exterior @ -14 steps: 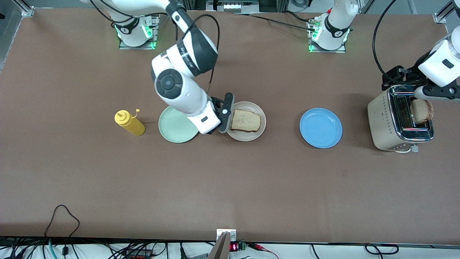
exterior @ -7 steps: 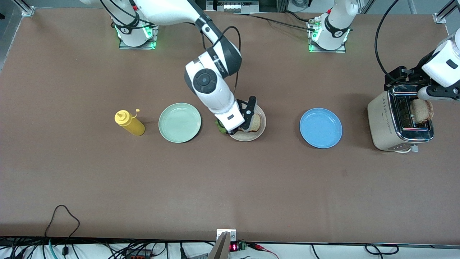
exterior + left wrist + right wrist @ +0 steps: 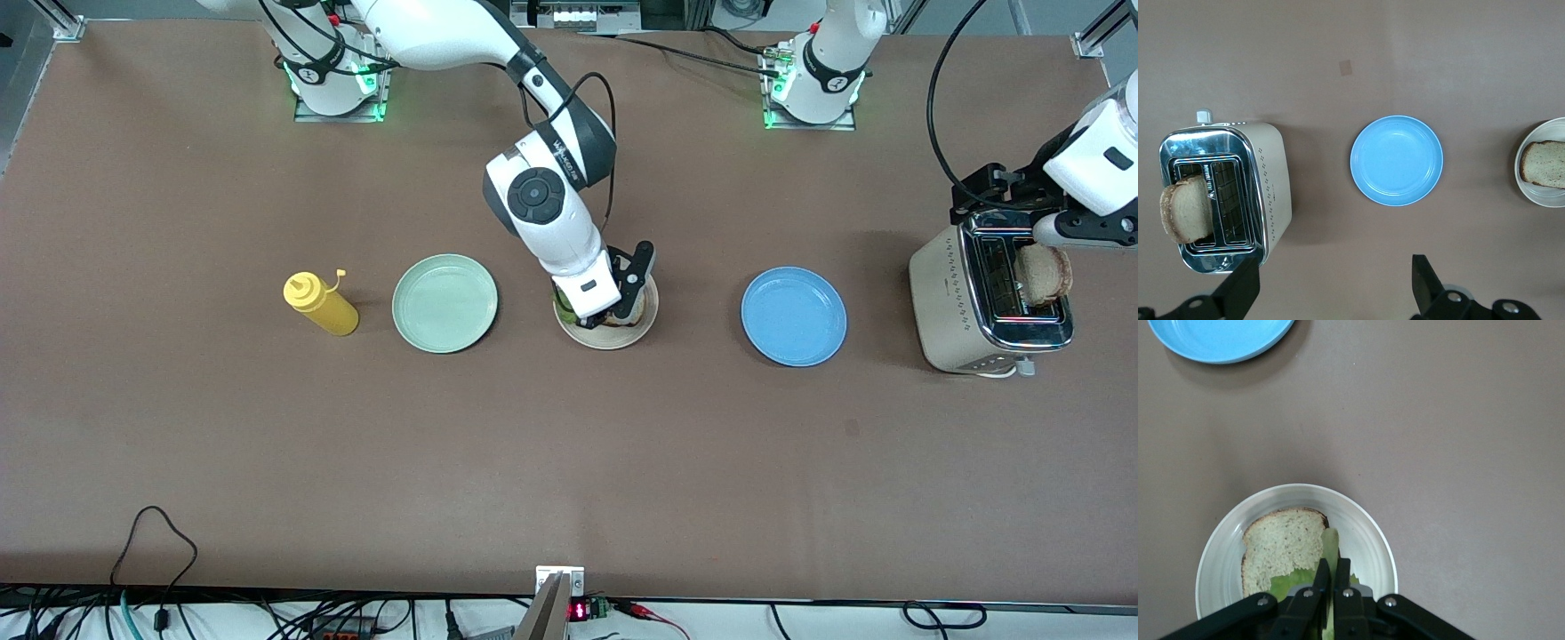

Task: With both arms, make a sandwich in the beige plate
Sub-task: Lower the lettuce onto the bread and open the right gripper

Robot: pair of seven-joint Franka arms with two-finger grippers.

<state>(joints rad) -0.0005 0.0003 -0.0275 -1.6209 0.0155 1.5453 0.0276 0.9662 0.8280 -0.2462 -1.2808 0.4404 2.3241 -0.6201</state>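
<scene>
The beige plate [image 3: 613, 341] [image 3: 1368, 533] lies mid-table with one bread slice [image 3: 1281, 543] on it. My right gripper [image 3: 615, 311] [image 3: 1332, 568] hangs low over that slice, shut on a green lettuce leaf [image 3: 1330, 545] that droops onto the bread. In the front view the right hand covers most of the slice. A second toasted slice [image 3: 1045, 274] [image 3: 1186, 208] stands in the toaster [image 3: 956, 302] [image 3: 1271, 180] at the left arm's end of the table. My left gripper [image 3: 1022, 213] [image 3: 1331, 287] hovers over the toaster, open and holding nothing.
A blue plate [image 3: 794, 316] [image 3: 1397, 160] lies between the beige plate and the toaster. A mint-green plate [image 3: 444, 303] and a yellow squeeze bottle [image 3: 320, 304] sit toward the right arm's end. Bare brown table stretches nearer the front camera.
My right arm swung from beside the mint-green plate to over the beige plate, bringing the lettuce down onto the bread. The left arm has hardly moved.
</scene>
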